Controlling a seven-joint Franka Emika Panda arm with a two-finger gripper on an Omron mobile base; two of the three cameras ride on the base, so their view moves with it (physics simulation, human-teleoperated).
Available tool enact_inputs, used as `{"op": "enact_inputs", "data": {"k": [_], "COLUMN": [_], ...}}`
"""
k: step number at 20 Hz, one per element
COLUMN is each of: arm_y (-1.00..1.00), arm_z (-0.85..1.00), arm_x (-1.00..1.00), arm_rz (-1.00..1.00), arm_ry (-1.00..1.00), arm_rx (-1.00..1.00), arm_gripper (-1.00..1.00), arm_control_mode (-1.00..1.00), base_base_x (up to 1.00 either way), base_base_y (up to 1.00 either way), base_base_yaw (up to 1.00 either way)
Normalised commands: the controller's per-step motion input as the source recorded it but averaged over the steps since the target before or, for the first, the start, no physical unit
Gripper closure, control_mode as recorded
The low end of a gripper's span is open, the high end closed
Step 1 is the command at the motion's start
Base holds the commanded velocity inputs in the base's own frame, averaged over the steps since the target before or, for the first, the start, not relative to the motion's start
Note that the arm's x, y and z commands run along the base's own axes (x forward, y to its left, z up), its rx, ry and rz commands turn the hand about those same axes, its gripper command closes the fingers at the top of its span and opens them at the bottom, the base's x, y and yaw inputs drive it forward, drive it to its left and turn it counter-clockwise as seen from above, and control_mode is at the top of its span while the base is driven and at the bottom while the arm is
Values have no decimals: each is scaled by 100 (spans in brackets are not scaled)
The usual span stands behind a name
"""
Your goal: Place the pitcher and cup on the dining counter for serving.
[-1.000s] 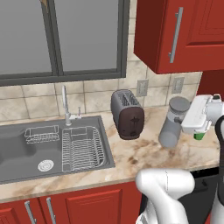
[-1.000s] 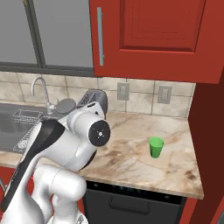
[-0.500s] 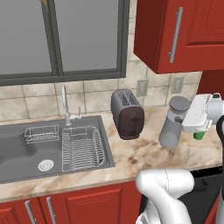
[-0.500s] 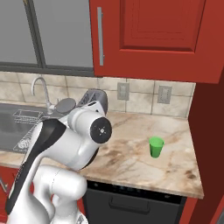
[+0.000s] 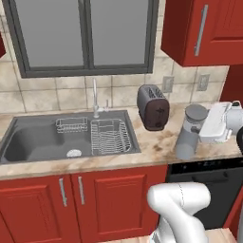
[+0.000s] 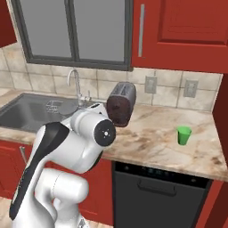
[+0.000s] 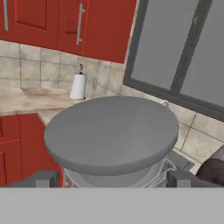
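The grey pitcher (image 5: 187, 140) is held over the marbled counter near its front edge, right of the toaster. My gripper (image 5: 201, 128) is level with its neck, just to its right. Seen from the hand, the pitcher's flat round top (image 7: 111, 131) looms close. The gripper (image 7: 113, 179) is closed on the pitcher, with one dark fingertip (image 7: 39, 179) on each side of the vessel. The small green cup (image 6: 183, 135) stands alone on the counter's right end, apart from the arm. The dining counter is out of view.
A dark toaster (image 5: 153, 107) sits against the tiled wall. Left of it is the sink (image 5: 28, 142), holding a wire rack (image 5: 110, 136), with a faucet (image 5: 95, 97) behind. Red cabinets (image 5: 204, 28) hang overhead. A paper towel roll (image 7: 78, 86) stands on a far counter.
The hand has moved along with the base, holding the pitcher. The jaws stay closed on the pitcher, and it has moved with the hand; the cup has not moved.
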Motion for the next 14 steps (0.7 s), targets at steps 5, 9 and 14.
{"op": "enact_inputs", "data": {"k": [5, 9, 14], "arm_y": [0, 0, 0], "arm_z": [0, 0, 0], "arm_x": [0, 0, 0], "arm_rz": [0, 0, 0], "arm_ry": [0, 0, 0], "arm_rx": [0, 0, 0], "arm_gripper": [100, 100, 100], "arm_control_mode": [100, 100, 100], "base_base_x": [-60, -13, 0], "base_base_y": [92, 95, 64], "base_base_yaw": [32, 48, 64]}}
